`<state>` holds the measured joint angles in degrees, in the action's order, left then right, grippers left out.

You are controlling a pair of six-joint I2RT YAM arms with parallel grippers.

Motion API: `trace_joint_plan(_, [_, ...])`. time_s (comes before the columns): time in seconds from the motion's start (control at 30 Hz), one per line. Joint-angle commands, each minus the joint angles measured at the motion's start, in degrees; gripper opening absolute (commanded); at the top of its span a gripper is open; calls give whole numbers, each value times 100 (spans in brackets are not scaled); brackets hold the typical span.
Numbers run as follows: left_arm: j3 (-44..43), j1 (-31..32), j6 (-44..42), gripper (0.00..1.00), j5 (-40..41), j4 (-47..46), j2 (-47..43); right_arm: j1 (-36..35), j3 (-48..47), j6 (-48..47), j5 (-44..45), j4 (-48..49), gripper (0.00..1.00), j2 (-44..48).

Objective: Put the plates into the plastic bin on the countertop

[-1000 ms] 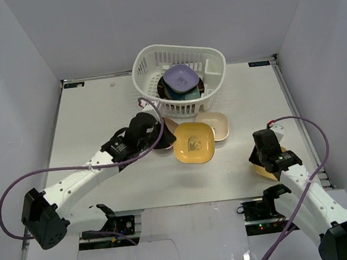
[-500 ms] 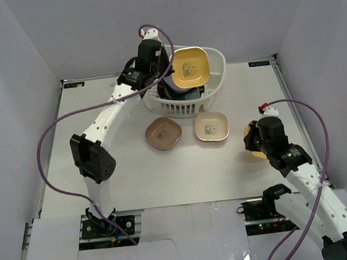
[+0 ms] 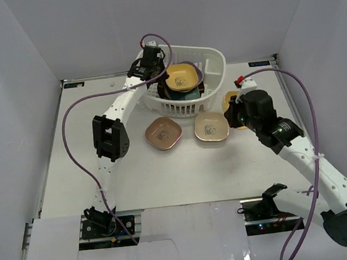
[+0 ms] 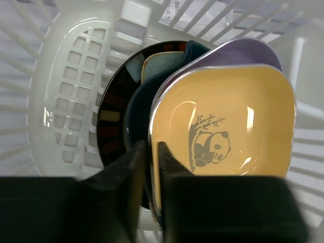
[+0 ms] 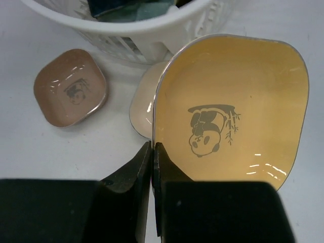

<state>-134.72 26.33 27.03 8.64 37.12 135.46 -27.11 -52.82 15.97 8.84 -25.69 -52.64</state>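
White slotted plastic for the plastic bin, rounded-rectangular at the rim, standing on the flat white countertop in the upper middle of the top view. Counted five pieces stacked inside through the left wrist view: a glossy yellow dish with a panda print uppermost, then a purple dish, a dark blue dish, a pale green piece and a round black plate with a striped rim. Found the left gripper slightly open around the yellow dish's left rim. Counted two more rounded squares lying flat below the bin: a brown dish and a beige dish, side by side, apart. Saw the right gripper clamped tight on an orange dish, raised above the countertop, right of the beige dish.
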Motion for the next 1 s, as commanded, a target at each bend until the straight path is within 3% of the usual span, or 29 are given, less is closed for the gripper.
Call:
trace_joint_plan(0.0, [217, 31, -22, 36, -135, -345, -564, -329, -746, -646, 169, 758, 8, -630])
trace_joint_plan(0.07, [358, 13, -66, 59, -152, -522, -765, -461, -1202, -972, 424, 706, 8, -1027])
trace_joint_plan(0.17, [411, -40, -215, 71, -153, -583, -1231, -479, -1634, -1201, 592, 855, 8, -1617])
trace_joint_plan(0.27, [629, -171, -417, 73, -48, -592, -1968, -497, -2030, -1306, 391, 1380, 8, -1995])
trace_joint_plan(0.37, [1831, -312, -418, 73, -65, -776, -3145, -506, -2600, -1473, -22, 1523, 8, -2618])
trace_joint_plan(0.5, [4273, -330, -23, 72, -152, -1171, -4789, -593, -3663, -1640, -260, 1357, 8, -3866])
trace_joint_plan(0.53, [5296, -356, 274, 71, -179, -1268, -5340, -646, -4109, -1780, -277, 1322, 8, -4085])
trace_joint_plan(0.77, [8229, -497, 1022, 74, -873, -1304, -6653, -725, -6255, -2562, -418, 575, 8, -6140])
trace_joint_plan(0.87, [8863, -506, 1260, 87, -1356, -1462, -6874, -725, -6687, -2976, -139, 469, 8, -6634])
trace_joint_plan(0.97, [9077, -497, 1410, 92, -1479, -1673, -6805, -725, -7135, -3240, -49, 294, 11, -7003])
